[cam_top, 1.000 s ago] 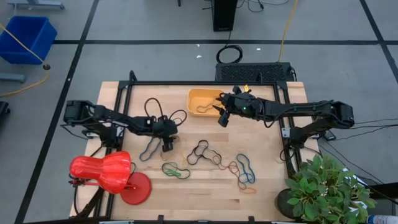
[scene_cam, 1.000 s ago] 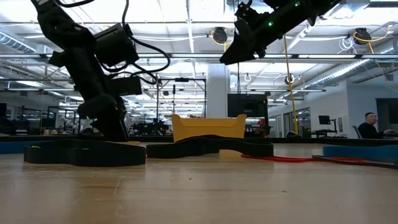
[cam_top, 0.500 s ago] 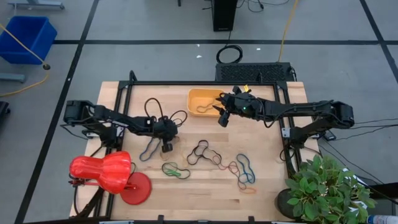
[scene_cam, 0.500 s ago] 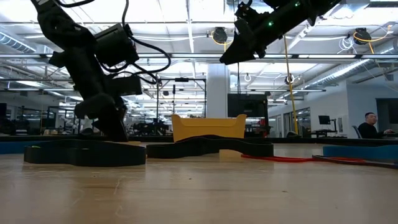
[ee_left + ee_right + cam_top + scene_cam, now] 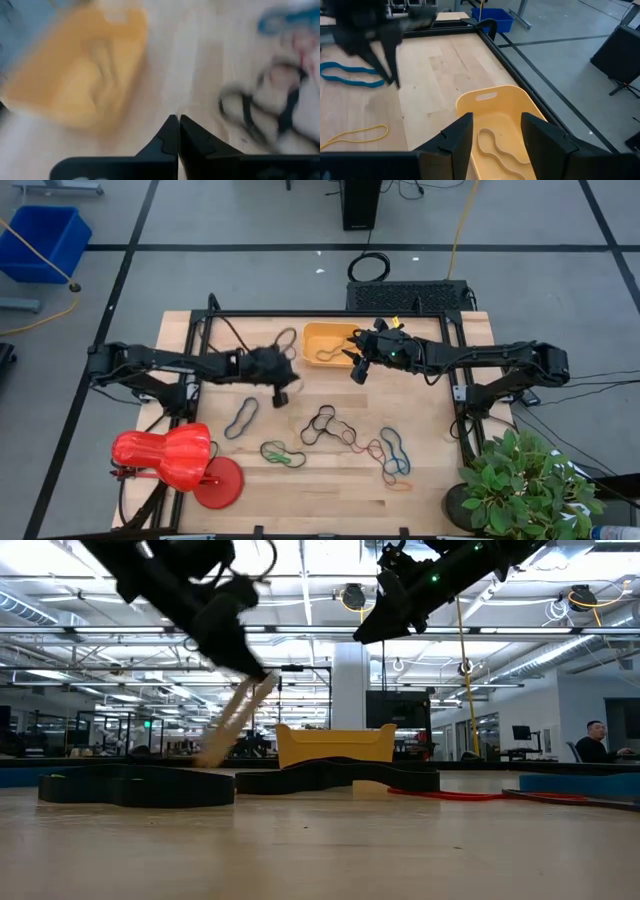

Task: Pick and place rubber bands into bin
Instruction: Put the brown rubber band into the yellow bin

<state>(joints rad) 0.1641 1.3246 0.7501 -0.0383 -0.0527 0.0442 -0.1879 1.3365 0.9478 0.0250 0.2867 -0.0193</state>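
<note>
- The bands (image 5: 330, 423) lie loose on the counter (image 5: 430, 480), near its front, by the red lamp (image 5: 165, 455).
- The left tool (image 5: 282, 396) is pressed together; whether it pinches a band I cannot tell. It should travel level to the bin (image 5: 325, 343).
- The right tool (image 5: 357, 368), spread, hangs at the bin and may block.

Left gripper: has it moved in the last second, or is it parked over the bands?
Yes. In the high view the left gripper, shut, has risen off the table and shifted toward the bin.
</note>
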